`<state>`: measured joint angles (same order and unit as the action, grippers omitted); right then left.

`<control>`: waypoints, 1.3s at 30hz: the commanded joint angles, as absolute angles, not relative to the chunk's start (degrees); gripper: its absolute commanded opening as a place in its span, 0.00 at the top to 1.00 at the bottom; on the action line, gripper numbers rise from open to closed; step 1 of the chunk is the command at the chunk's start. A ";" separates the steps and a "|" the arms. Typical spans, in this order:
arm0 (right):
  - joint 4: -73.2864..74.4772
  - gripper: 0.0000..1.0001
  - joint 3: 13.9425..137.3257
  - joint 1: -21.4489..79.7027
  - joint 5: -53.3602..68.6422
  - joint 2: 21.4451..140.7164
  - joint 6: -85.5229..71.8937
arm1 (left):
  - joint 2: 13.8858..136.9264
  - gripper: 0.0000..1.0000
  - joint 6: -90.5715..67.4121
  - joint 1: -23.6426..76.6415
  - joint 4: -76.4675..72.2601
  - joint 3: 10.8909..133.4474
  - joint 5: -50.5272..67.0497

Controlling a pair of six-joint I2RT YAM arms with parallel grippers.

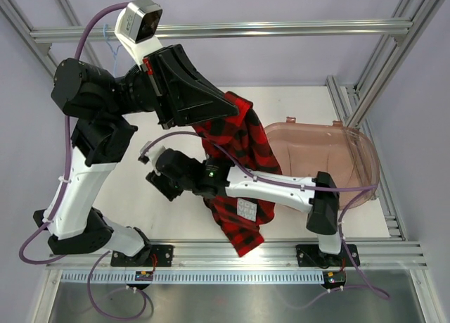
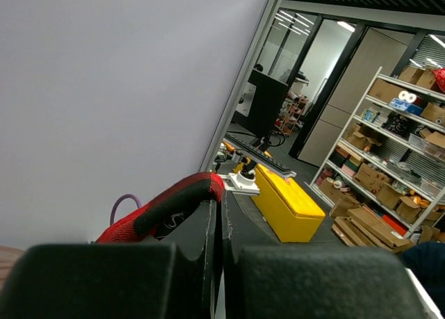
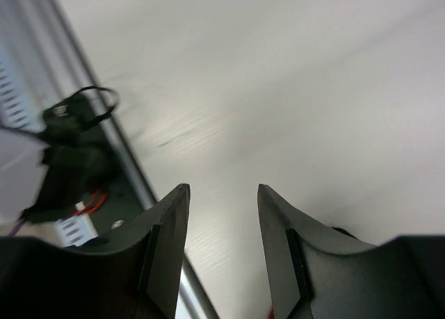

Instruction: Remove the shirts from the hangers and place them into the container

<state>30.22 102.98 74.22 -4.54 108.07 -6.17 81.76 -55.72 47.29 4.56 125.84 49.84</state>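
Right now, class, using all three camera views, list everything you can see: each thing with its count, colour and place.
plaid shirt: one, red and black, hanging from the left fingers, over the table
wire hanger: one, light blue, far left by the frame bars, mostly hidden
tub: one, translucent pinkish-brown, table's right side
table: one, pale, under the arms
frame bars: several, silver, around the table
yellow case: one, yellow, floor beyond the rig
left fingers: two, black, shut on the plaid shirt
right fingers: two, black, open, holding nothing, above the table
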 commanded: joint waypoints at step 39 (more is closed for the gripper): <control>44.82 0.51 96.05 32.71 -27.16 86.75 -2.38 | 85.78 1.00 -63.02 49.31 -8.09 122.70 64.16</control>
<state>44.82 91.50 34.94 -30.20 89.10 -6.24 86.85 -61.47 48.80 -3.66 122.21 61.34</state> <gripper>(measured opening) 0.496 0.022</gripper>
